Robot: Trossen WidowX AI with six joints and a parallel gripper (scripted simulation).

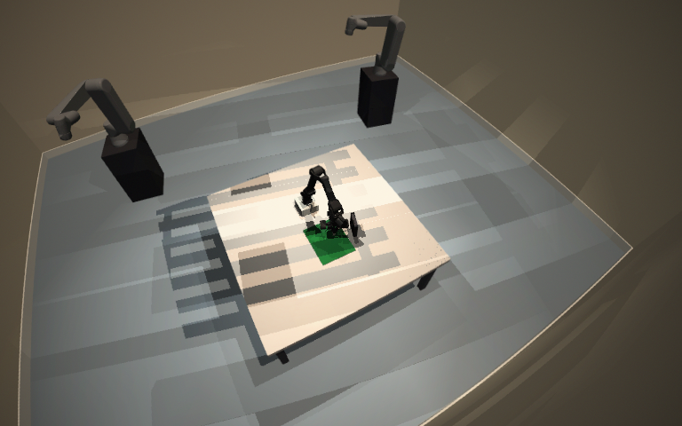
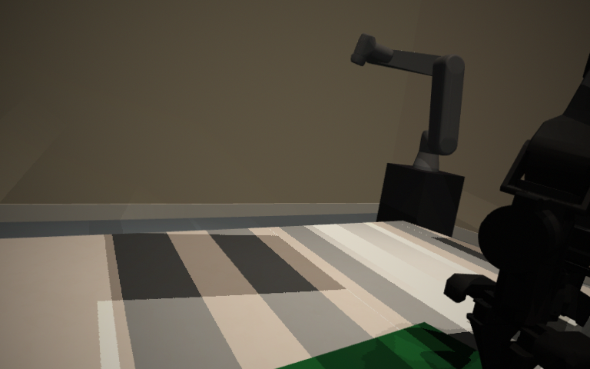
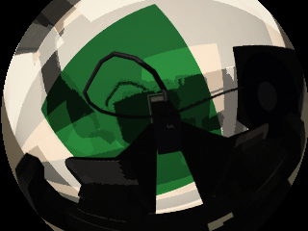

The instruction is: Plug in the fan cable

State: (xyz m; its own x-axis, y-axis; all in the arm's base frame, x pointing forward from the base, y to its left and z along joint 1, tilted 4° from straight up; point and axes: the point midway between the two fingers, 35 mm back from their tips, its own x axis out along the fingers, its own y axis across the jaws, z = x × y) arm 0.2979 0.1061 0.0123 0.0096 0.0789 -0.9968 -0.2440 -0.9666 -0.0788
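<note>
One gripper point(image 1: 336, 232) point(image 3: 164, 126) with two jaws clamped on one black plug point(image 3: 168, 131), one cable point(image 3: 114, 54) looping beyond the jaws, one fan point(image 3: 267, 93) beside them, one green board point(image 1: 329, 247) point(image 2: 382, 347) point(image 3: 159, 29) below.

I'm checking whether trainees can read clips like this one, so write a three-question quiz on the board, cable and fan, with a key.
1. True or false: the pincer is shut on the cable's plug.

2. Multiple choice: what shape does the cable make above the green board in the wrist view?
A) a straight line
B) a loop
C) a tight coil

3. Fill in: in the wrist view, the black fan is on the ____ side of the picture.

Key: 1 true; 2 B; 3 right.
</note>
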